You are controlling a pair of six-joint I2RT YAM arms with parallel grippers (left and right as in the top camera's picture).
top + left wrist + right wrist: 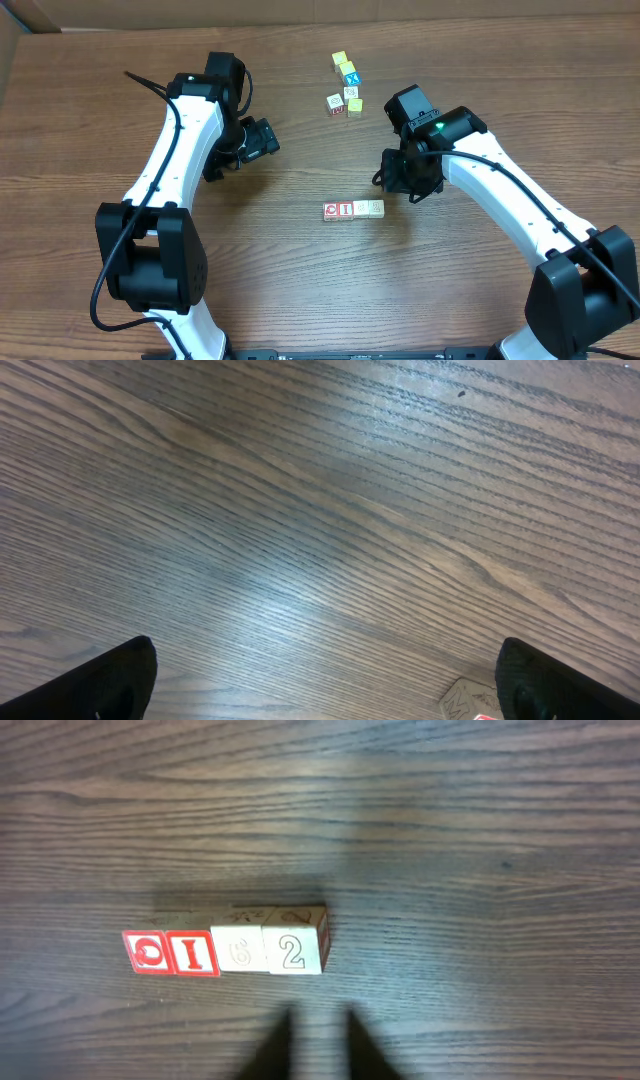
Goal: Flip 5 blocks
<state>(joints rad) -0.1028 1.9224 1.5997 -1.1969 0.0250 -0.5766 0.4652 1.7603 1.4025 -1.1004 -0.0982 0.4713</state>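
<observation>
The right pincer (315, 1048) hovers low over the tabletop (480, 840). Its two dark, blurred tips are drawn almost together, with just a sliver of wood grain between them and nothing in the grip. It touches nothing: only bare wood lies between the tips and the row of four blocks (225, 952) close ahead, and the tips line up roughly with the right end of that row.

Reading the row from the wrist camera, left to right:
- a red-framed block (148, 953) with a round mark I can't make out
- a red-framed "I" block (196, 953)
- a pale "6" block (240, 954)
- a pale "2" block (292, 951)

All four touch side to side, flat on the wood.

Over to the left pincer (325, 685): its fingers are spread wide to the edges of its own view and hold nothing. A pale block corner (462, 702) peeks in low on the right. From overhead, the left pincer hangs well apart from the row.

At the far side sits a loose cluster of yellow-topped cubes (340, 60), a blue-topped cube (350, 77) and pale red-marked blocks (335, 102).
</observation>
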